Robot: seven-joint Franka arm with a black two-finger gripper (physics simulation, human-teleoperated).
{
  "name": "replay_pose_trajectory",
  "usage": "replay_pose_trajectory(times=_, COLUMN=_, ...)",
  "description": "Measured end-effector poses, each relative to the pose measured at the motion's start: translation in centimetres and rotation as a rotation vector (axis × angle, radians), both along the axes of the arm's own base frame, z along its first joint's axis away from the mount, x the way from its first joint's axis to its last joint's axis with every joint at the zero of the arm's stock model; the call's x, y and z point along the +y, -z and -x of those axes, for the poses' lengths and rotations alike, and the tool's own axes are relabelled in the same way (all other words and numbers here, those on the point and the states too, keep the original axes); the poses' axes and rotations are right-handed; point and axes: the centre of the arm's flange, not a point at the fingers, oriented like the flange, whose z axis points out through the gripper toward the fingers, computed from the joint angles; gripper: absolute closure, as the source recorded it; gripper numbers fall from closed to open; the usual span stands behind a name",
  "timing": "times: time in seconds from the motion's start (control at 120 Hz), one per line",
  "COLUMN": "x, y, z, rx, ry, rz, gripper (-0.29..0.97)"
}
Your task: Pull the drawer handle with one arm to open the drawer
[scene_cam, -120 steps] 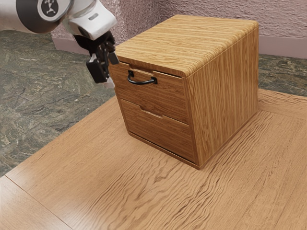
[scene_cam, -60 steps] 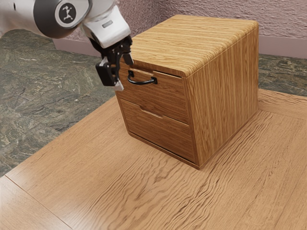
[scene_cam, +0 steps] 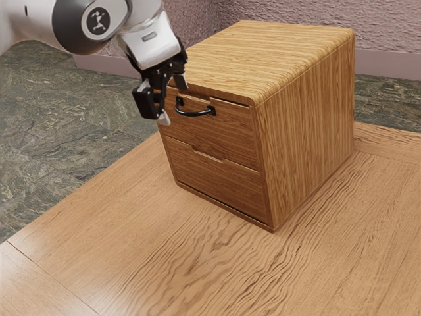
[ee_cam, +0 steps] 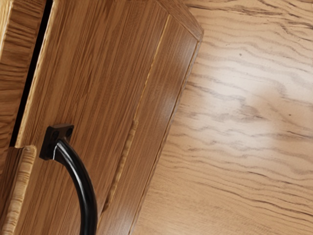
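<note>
In the exterior view, a light oak box-shaped cabinet (scene_cam: pixel 302 118) stands on a broad wooden table (scene_cam: pixel 131 250). A grey-green marbled stone floor (scene_cam: pixel 59 131) lies to the left, and a rough pinkish wall (scene_cam: pixel 296 13) is at the far side. The black two-finger gripper (scene_cam: pixel 168 99) hangs at the cabinet's upper left front corner with its fingers apart and nothing between them. Nothing stands between it and the curved black metal handle (scene_cam: pixel 195 110) just to its right. The handle sits on the top drawer front (scene_cam: pixel 223 131), which is flush with the cabinet face. A lower drawer front (scene_cam: pixel 217 174) is beneath it.

In the wrist view, the handle (ee_cam: pixel 78 181) arcs from its square mount on the grained drawer front (ee_cam: pixel 98 88). A thin dark gap (ee_cam: pixel 34 63) runs along one edge of the drawer front, and the table (ee_cam: pixel 244 122) lies beyond.
</note>
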Motion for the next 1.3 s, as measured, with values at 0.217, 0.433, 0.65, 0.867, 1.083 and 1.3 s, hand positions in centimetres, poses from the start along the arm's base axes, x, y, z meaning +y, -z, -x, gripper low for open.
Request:
replay_pose_trajectory(times=0.217, x=0.1, y=1.2, z=-1.0, rx=0.022, ry=0.019, rz=-0.008, gripper=0.02)
replay_pose_trajectory(times=0.433, x=-0.4, y=2.3, z=-1.7, rx=0.042, ry=0.044, rz=-0.014, gripper=0.02)
replay_pose_trajectory(times=0.65, x=0.2, y=3.6, z=-2.4, rx=0.067, ry=0.044, rz=-0.016, gripper=0.02)
replay_pose_trajectory(times=0.867, x=0.7, y=5.0, z=-3.1, rx=0.094, ry=0.041, rz=-0.016, gripper=0.02)
replay_pose_trajectory(times=1.083, x=1.4, y=5.3, z=-3.3, rx=0.100, ry=0.036, rz=-0.017, gripper=0.02)
replay_pose_trajectory(times=1.3, x=2.0, y=5.4, z=-3.2, rx=0.104, ry=0.029, rz=-0.017, gripper=0.02)
